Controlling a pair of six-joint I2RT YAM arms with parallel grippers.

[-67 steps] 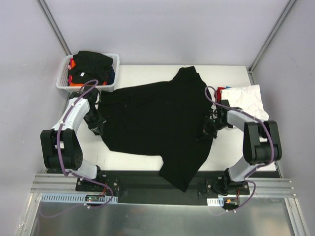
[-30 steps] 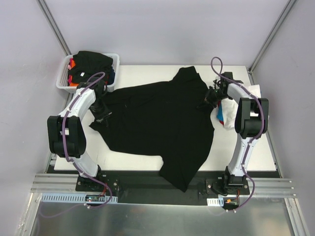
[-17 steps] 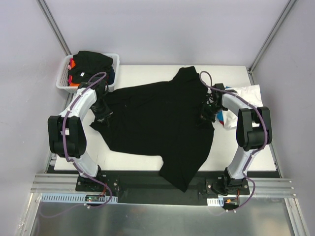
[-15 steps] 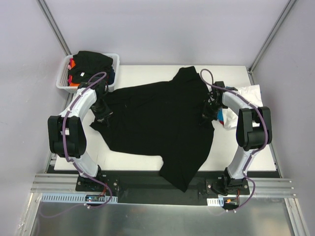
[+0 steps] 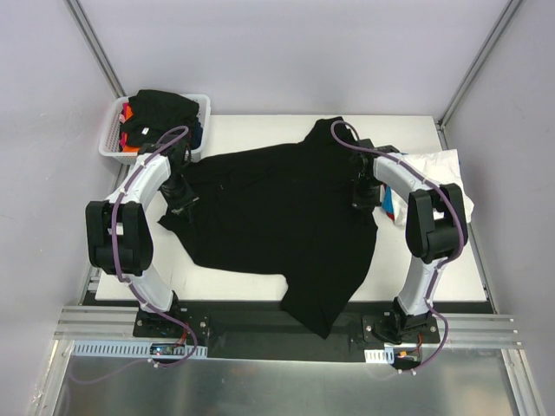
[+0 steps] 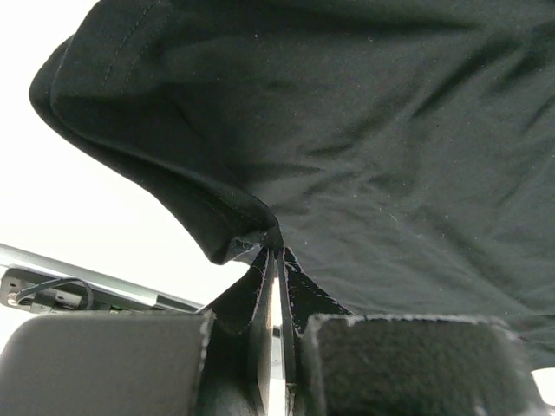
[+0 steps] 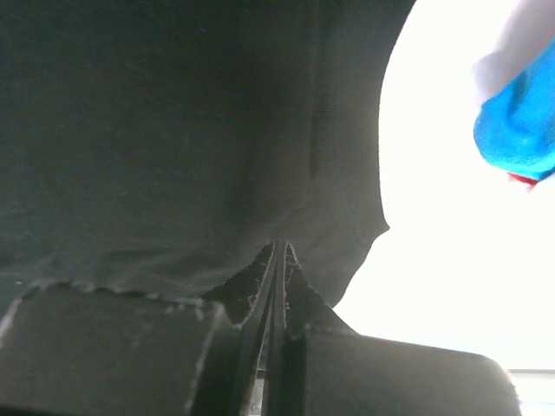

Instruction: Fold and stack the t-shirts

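— Where do we have the black t-shirt [image 5: 277, 217]?
— Spread over the middle of the desk [image 5: 434, 260]. One corner hangs off the near edge, and a narrower part reaches toward the far edge.

— And our jaws?
— The left jaws are pressed together on the shirt's left edge. In the left wrist view a fold of the hem [image 6: 234, 221] is pinched at their tips. The right jaws are shut and empty just above the cloth near the right edge, with dark cloth filling most of the right wrist view.

— What crowds us on the right?
— A crumpled white t-shirt [image 5: 438, 173] lies just beside the right jaws, with blue cloth [image 7: 519, 130] and a sliver of red under it. The right arm [image 5: 408, 178] arches over that pile.

— And on the left?
— The white mesh basket [image 5: 111, 143] sits at the far left corner, just beyond the left arm [image 5: 143, 186]. A black garment [image 5: 160, 108] is heaped in it, with orange [image 5: 127, 111] showing at its side. The black t-shirt's left edge lies near the basket, but we cannot tell if they touch.
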